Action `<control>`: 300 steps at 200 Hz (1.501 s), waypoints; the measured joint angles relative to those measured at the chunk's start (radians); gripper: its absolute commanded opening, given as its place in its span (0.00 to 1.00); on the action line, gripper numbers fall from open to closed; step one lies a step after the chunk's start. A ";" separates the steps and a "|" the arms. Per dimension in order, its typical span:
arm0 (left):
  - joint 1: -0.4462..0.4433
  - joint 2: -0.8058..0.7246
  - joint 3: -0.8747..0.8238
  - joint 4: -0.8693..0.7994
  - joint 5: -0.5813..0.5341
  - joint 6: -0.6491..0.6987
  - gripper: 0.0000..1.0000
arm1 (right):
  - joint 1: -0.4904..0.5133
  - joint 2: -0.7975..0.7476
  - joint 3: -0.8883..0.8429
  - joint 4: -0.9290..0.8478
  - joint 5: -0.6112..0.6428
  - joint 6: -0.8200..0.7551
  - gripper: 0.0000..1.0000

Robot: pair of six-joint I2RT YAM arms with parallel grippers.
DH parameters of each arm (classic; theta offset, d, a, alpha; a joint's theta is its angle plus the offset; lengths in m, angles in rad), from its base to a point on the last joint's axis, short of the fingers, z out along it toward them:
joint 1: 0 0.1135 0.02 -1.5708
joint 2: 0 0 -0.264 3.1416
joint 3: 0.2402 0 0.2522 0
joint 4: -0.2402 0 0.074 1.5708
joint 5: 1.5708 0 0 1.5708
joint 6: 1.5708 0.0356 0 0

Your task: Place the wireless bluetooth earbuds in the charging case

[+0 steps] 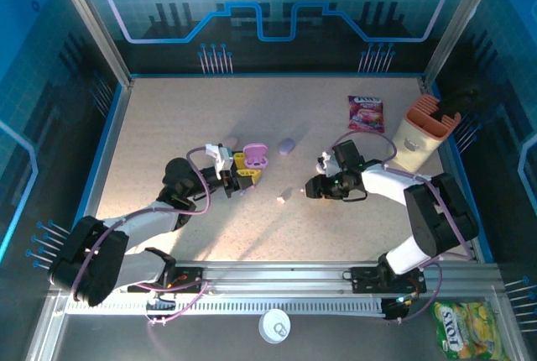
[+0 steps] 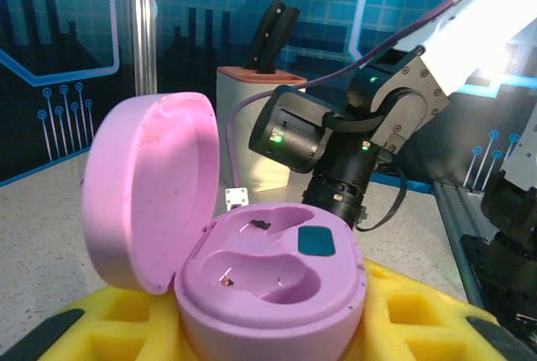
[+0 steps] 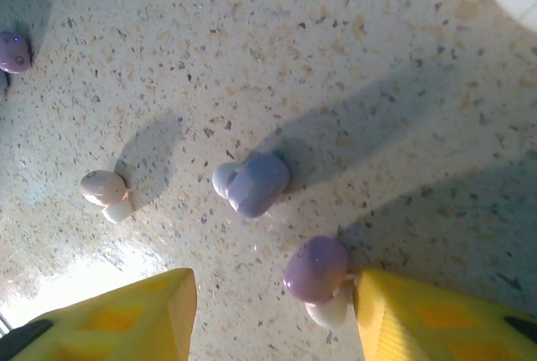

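The table [image 1: 168,126] is pale speckled stone-look board. It sits inside a booth of blue walls printed with white circuit lines, with metal posts at the corners.

At the upper right of the top view a terracotta-topped holder [image 1: 424,130] with dark handles stands beside a purple snack packet [image 1: 366,113]. A yellow-green bag [image 1: 461,336] lies off the table at the lower right. A closed lilac case [image 1: 287,145] rests near the centre.

The left gripper [image 1: 245,170], left of centre, is clamped on the charging case [image 1: 254,158]. In the left wrist view its yellow fingers [image 2: 109,327] hug the case's pink base at the bottom of the frame. The lid is swung up to the left and both wells are bare.

The earbuds [image 1: 283,199] lie on the table at centre frame, between the two grippers and right of the charging case.

The right gripper [image 3: 273,302] hangs over them with its jaws parted and nothing pinched between them. In the right wrist view the purple earbud [image 3: 317,270] touches the inner tip of the finger at the lower right. The lavender earbud [image 3: 252,183] lies above the gap, at mid-frame. The cream earbud [image 3: 105,189] sits well to the left, above the other finger.

The bag's bold letters look like "STOY", though not clearly. The print on the snack packet is too small to read.
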 measured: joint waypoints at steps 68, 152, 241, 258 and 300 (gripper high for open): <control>0.018 0.000 0.000 -0.008 -0.175 -0.019 0.35 | 0.144 -0.095 0.100 -0.184 0.343 0.030 0.55; 0.130 0.034 0.024 -0.022 -0.277 -0.016 0.35 | 0.389 0.093 0.365 -0.480 0.848 0.325 0.44; 0.139 0.063 0.036 -0.026 -0.272 0.004 0.36 | 0.463 0.332 0.493 -0.630 0.933 0.431 0.42; 0.139 0.063 0.036 -0.026 -0.270 0.004 0.35 | 0.464 0.357 0.498 -0.630 0.933 0.431 0.41; 0.139 0.064 0.036 -0.026 -0.251 0.004 0.36 | 0.464 0.387 0.511 -0.627 0.932 0.431 0.38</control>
